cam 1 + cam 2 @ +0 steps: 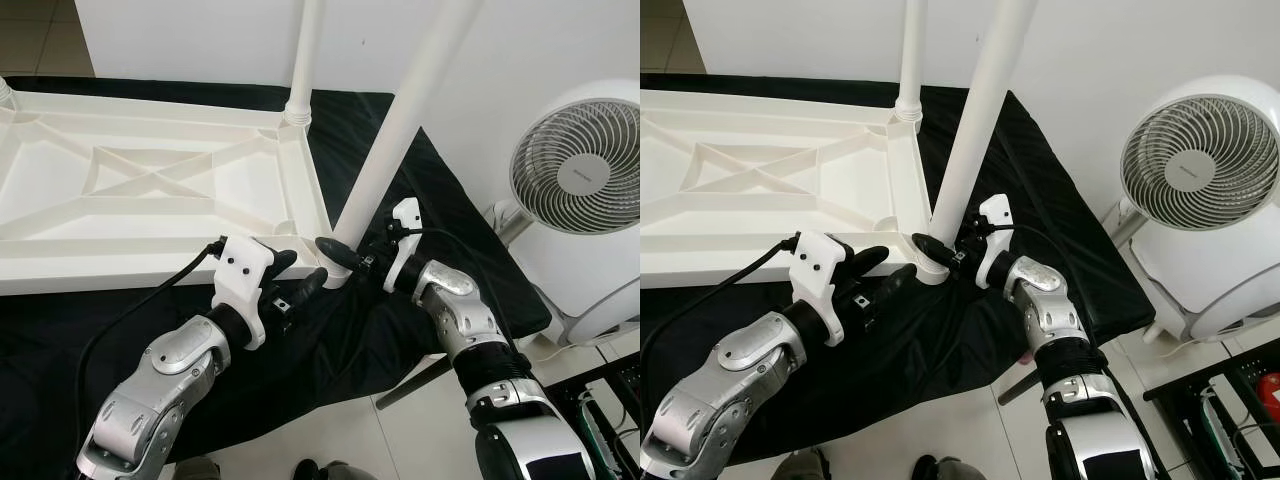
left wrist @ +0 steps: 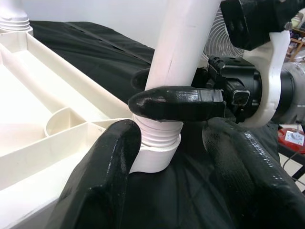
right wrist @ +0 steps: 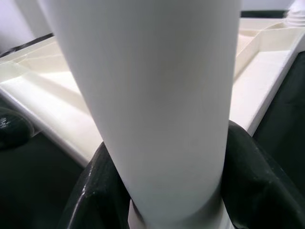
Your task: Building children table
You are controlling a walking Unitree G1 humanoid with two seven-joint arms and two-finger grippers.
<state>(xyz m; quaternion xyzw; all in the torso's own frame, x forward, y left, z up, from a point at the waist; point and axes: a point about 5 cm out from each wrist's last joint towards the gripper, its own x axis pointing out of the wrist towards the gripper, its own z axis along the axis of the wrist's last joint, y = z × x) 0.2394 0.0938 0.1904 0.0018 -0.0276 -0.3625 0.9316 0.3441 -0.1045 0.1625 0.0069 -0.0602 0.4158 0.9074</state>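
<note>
The white tabletop [image 1: 150, 190] lies upside down on a black cloth [image 1: 400, 180], its ribbed underside facing up. One white leg [image 1: 303, 60] already stands upright in the socket at the tabletop's far right corner. A second white leg [image 1: 400, 120] rises from the near right corner, leaning away to my right, its threaded lower end sitting in the corner socket [image 2: 155, 157].

My right gripper [image 1: 345, 255] is clamped around this leaning leg just above the threads: in the left wrist view one black finger [image 2: 176, 102] crosses the front of the leg and the other shows behind it, and in the right wrist view the leg fills the space between both fingers, touching each side.

My left gripper [image 1: 295, 280] sits at the tabletop's near edge, just beside the same corner. Its fingers are spread apart and hold nothing; in the left wrist view one fingertip [image 2: 112, 167] lies against the socket's side by the tabletop's rim, the other [image 2: 243, 167] hangs over the cloth on the far side of the socket.

A white fan [image 1: 580, 170] stands on the floor to my right, beyond the cloth's right edge.
</note>
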